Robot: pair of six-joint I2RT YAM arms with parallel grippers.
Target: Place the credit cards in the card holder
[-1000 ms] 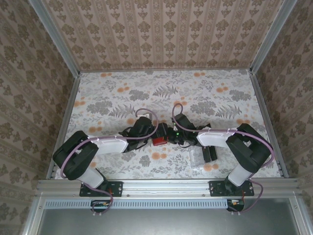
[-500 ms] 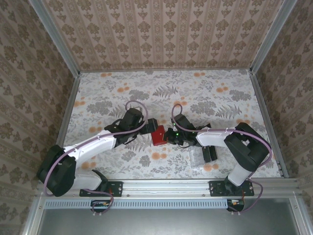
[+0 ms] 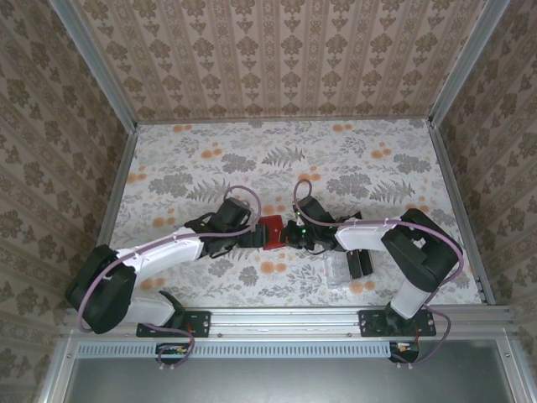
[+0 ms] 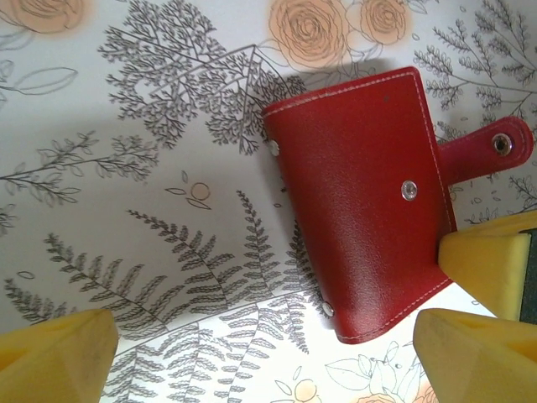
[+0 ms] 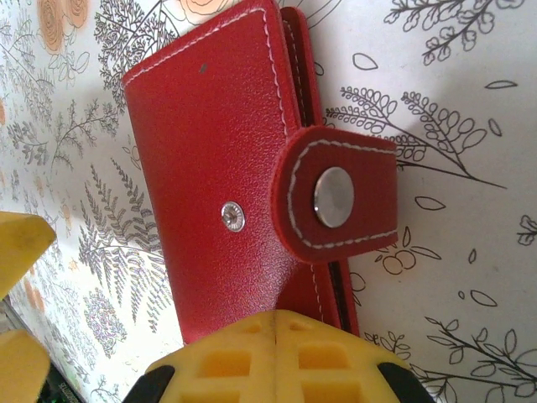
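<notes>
Card holder (image 3: 270, 232), top view: the red case lies near the middle of the desk (image 3: 352, 159), between your two claws. The left claw (image 3: 252, 238) meets it from 9 o'clock and the right claw (image 3: 288, 235) from 3 o'clock. The credit cards (image 3: 361, 263), a black stack, lie at 4 o'clock of the holder, well apart from it and just beside a clear tray (image 3: 337, 270).

Left wrist view: the card holder (image 4: 361, 201) lies folded flat on the desk, its strap (image 4: 495, 147) unsnapped and pointing to 3 o'clock. The left claw (image 4: 266, 353) is spread wide and grips nothing. The holder's lower corner sits within its span, near the 3 o'clock finger.

Right wrist view: the strap (image 5: 336, 197) curls over the cover with its stud free of the socket. The right claw (image 5: 277, 357) has its fingers drawn together with no gap, tips against the holder's 6 o'clock edge. Whether they pinch a cover layer cannot be told.

Judgement: the step in hand is opening the holder, and no card is loaded yet. Your next move calls for pinning one cover with the right claw while the left closes on the free cover and folds it back. Only then should you reach to 4 o'clock for a card.
</notes>
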